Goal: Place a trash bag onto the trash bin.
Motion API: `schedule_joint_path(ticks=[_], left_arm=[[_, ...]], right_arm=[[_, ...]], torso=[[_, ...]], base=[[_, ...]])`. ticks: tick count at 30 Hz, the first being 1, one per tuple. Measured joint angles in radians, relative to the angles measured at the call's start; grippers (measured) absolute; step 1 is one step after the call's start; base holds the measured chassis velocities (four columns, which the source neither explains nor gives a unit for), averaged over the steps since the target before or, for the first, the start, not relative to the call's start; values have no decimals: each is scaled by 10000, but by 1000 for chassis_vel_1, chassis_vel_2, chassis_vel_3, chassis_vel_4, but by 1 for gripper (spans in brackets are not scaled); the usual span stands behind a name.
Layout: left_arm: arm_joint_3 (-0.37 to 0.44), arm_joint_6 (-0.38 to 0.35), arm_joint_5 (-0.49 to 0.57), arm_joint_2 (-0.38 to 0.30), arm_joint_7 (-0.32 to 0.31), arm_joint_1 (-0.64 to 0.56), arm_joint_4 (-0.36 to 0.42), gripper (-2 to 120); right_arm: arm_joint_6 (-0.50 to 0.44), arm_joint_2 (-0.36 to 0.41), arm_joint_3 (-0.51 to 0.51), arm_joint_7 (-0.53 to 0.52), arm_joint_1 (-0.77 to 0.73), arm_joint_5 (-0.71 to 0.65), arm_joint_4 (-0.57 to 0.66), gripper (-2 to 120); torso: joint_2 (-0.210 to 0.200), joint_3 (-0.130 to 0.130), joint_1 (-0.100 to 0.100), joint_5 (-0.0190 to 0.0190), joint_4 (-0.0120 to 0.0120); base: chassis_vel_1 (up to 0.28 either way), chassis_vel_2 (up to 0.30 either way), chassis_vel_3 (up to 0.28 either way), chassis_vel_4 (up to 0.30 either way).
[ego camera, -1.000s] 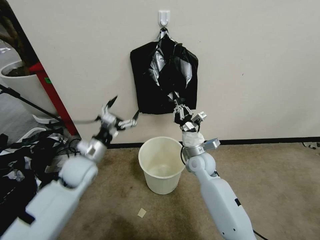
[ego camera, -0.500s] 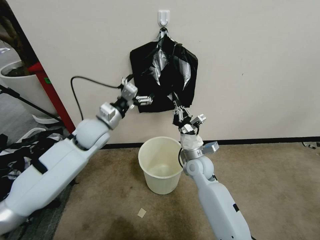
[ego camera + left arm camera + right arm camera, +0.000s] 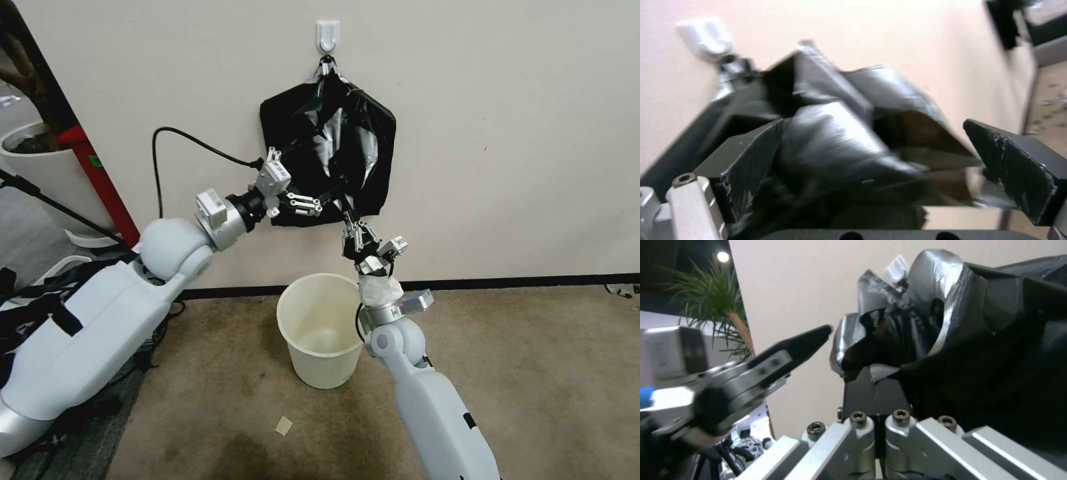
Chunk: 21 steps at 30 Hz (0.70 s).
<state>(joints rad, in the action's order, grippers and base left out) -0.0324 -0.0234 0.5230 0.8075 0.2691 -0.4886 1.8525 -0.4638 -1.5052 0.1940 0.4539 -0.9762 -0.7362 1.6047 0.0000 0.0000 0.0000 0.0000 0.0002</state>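
Head view: one trash bag [image 3: 347, 147], one trash bin [image 3: 323, 328], two claws.

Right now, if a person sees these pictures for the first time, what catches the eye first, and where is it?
The crinkled black trash bag stands out first, hanging from a white wall hook against the pale wall. Both arms reach up to it: the right claw is shut on its lower tip, while the left claw is open at its lower left edge. Below them, the cream trash bin stands unlined on the carpet.
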Motion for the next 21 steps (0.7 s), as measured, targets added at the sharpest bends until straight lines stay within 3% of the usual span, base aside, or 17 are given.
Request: schedule_joint_path(ticks=[3,10,12,17,19,21], left_arm=[[-157,-225,-334,242,-582,238,-267,100],[-492,-254,-792,396,-634,620,-791,98],[-540,-250,-816,383,-525,657,-854,93],[-609,-249,-992,265,484,696,-988,75],[-612,-285,-1219,277,719,696,-1078,64],[-612,-307,-1255,290,730,696,-1096,60]], right_arm=[[2,-44,-44,25,-40,134,48,0],[0,-127,-70,52,-91,362,93,0],[-2,-140,-70,53,-92,390,93,0],[-15,-147,-26,55,-60,498,133,0],[-17,-147,11,55,-33,504,187,0],[-17,-148,20,55,-31,504,205,0]], torso=[[0,0,0,0,-2],[1,0,1,0,-3],[1,0,0,-1,-3],[1,0,0,0,-2],[1,0,0,0,-2],[0,1,0,0,-2]], base=[[0,0,0,0],[0,0,0,0],[0,0,0,0],[0,0,0,0],[0,0,0,0],[0,0,0,0]])
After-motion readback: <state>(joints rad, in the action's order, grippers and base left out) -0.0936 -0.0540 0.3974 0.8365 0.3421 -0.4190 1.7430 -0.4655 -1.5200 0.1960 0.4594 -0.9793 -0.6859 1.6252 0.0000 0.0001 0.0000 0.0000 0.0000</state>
